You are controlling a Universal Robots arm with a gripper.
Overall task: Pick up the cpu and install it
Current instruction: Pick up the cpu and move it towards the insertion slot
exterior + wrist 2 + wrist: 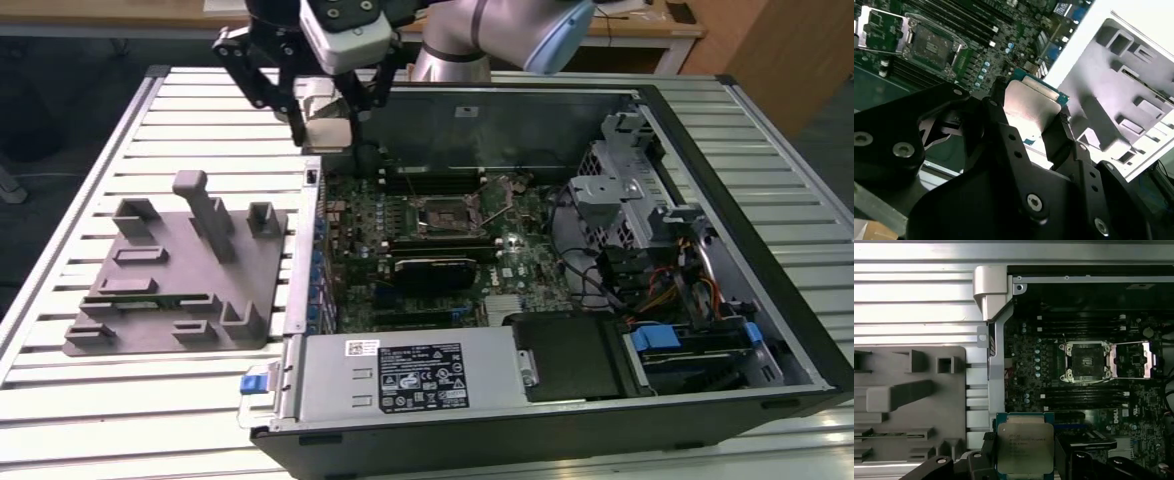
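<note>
In the exterior view, the gripper (327, 118) hangs high over the back corner of the open computer case (747, 330), on the exterior view's left. It is above the spot where the case wall meets the grey tray (174, 275). The tray lies on the ribbed metal table (80, 180) just beside the case. The socket (445, 215) sits in the middle of the green board (521, 255), well apart from the gripper. In the second wrist view, the black fingers (1064, 132) squeeze the cpu (1031, 102) from two sides. Its shiny silver top faces the camera and a thin green edge shows along its far side. The socket (929, 45) lies far below it, with its metal lid (879, 30) flipped open. In the first wrist view, the cpu (1025, 452) is gripped tight and is up in the air near the case wall. The socket (1086, 360) is well apart from it, with its lid (1136, 360) open to one side.
</note>
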